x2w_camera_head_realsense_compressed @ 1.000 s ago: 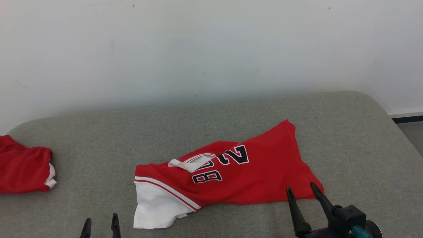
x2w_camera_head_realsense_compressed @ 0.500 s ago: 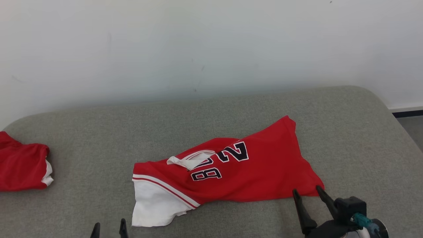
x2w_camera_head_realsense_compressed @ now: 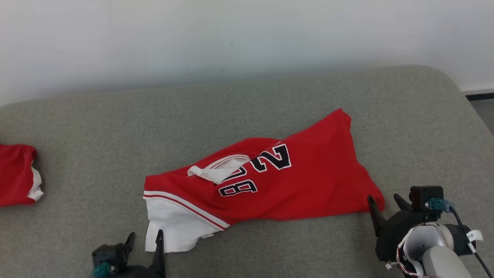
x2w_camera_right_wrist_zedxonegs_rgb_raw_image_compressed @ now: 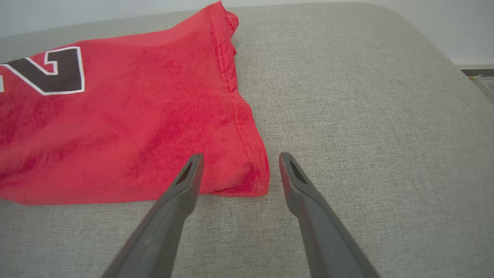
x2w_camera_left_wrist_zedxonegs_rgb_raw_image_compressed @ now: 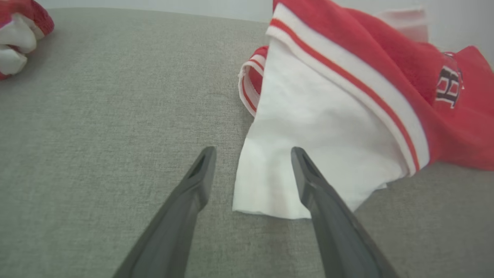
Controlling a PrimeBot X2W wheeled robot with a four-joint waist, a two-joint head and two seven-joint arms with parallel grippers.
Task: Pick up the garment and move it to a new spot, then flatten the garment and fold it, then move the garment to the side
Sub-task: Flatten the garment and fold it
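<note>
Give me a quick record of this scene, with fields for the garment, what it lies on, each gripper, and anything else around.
garment: red jersey with white panel and dark numbers, lying rumpled, not flat
surface: grey cushion
left gripper: fingers open, either side of the jersey's white corner
right gripper: fingers open, either side of its red corner
held: nothing
other: second red cloth at the cushion's left edge

I'm reading a dark, white-edged "2" (x2w_camera_head_realsense_compressed: 276,162) on the red garment (x2w_camera_head_realsense_compressed: 316,181), just right of centre in the head view. Toward 7 o'clock from it, a "B" (x2w_camera_head_realsense_compressed: 247,188) is showing. Neighbouring characters are hiding under folds, so I'm not making them out.
</note>
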